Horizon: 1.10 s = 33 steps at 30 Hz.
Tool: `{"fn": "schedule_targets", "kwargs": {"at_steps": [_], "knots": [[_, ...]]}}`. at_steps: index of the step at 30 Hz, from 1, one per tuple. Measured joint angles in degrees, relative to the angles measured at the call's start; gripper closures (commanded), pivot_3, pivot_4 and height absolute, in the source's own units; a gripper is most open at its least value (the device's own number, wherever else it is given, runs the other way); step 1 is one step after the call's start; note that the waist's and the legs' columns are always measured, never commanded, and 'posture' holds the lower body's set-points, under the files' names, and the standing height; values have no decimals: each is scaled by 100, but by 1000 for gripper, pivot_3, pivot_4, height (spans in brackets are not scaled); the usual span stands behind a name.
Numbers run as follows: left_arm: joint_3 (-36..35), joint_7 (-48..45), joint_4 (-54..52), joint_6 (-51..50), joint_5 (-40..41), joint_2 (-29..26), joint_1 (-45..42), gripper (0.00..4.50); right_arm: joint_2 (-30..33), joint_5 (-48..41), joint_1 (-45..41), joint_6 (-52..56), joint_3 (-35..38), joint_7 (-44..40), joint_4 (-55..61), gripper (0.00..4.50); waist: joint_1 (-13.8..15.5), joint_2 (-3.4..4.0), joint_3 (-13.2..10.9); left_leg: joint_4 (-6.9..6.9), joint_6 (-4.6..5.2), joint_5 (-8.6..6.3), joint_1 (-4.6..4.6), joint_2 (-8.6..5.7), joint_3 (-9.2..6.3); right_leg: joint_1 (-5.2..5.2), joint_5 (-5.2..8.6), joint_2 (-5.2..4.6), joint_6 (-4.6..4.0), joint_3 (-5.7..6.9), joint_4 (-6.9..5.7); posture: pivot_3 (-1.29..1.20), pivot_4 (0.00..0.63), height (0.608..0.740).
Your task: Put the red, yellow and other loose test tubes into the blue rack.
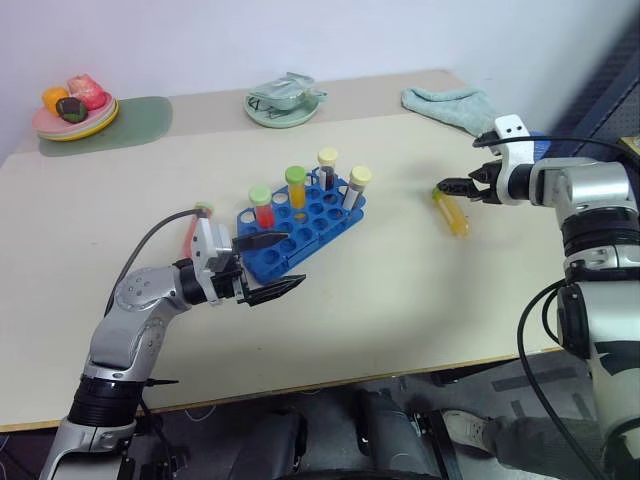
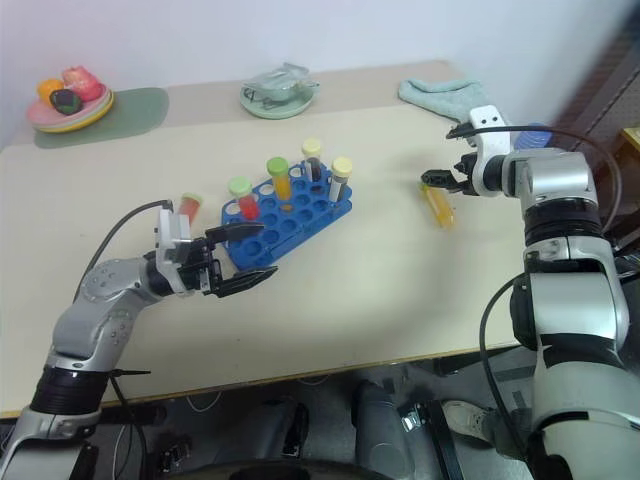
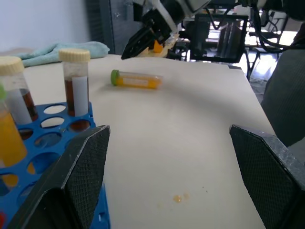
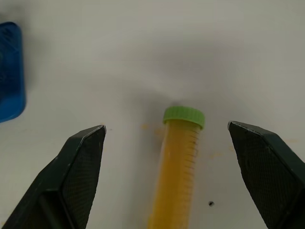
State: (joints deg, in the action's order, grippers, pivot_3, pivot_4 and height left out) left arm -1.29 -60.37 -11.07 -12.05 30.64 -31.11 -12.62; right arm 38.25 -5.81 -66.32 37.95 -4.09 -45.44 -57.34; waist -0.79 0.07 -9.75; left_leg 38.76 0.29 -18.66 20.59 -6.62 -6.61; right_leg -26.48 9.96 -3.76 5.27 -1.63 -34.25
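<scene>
While its fingers stand spread and empty, the right gripper [image 4: 167,138] hangs over a yellow tube [image 4: 175,171] lying flat on the table [image 1: 400,290]

Left gripper [image 1: 268,266], also spread and empty, sits at the blue rack's [image 1: 318,215] near end; four capped tubes stand in it, a red tube [image 2: 190,205] lies behind the left gripper, and a green cloth [image 1: 445,103], two plates and a blue container lie farther off

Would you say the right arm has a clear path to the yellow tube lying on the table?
Probably yes: the open right end effector hangs over the yellow tube, with nothing between them.
</scene>
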Motion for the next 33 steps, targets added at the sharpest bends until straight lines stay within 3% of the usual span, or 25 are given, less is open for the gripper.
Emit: {"fn": "schedule_targets", "kwargs": {"at_steps": [7, 18, 30, 33], "knots": [[-86, 275, -530, -163, 58, -136, 268, 398, -369, 531, -396, -568, -36, 242, -1434, 322, 4, 4, -2, 2, 1, -1, 3, -1, 1, -3, -3, 1, 0, 0, 2, 0, 150, 740], [-186, 580, -844, -268, 109, -144, 616, 398, -482, 1466, -569, -1096, -471, 227, -1845, 322, -20, 5, -1, 2, -1, -1, -2, 1, 2, 0, -3, 5, 0, 0, -2, 0, 150, 740], [-193, 743, -1006, -261, 111, -138, 871, 398, -782, 1700, -839, -952, -416, 204, -2052, 322, -34, 5, -1, 1, -4, -1, -4, 3, 2, -2, -4, 8, -2, -1, -5, 0, 150, 740], [-193, 793, -1043, -261, 112, -137, 931, 398, -820, 1702, -844, -951, -375, 225, -2056, 1136, -22, 5, -1, 1, -4, -1, -3, 3, 2, -2, -4, 8, -2, -1, -4, 0, 150, 740]]}}
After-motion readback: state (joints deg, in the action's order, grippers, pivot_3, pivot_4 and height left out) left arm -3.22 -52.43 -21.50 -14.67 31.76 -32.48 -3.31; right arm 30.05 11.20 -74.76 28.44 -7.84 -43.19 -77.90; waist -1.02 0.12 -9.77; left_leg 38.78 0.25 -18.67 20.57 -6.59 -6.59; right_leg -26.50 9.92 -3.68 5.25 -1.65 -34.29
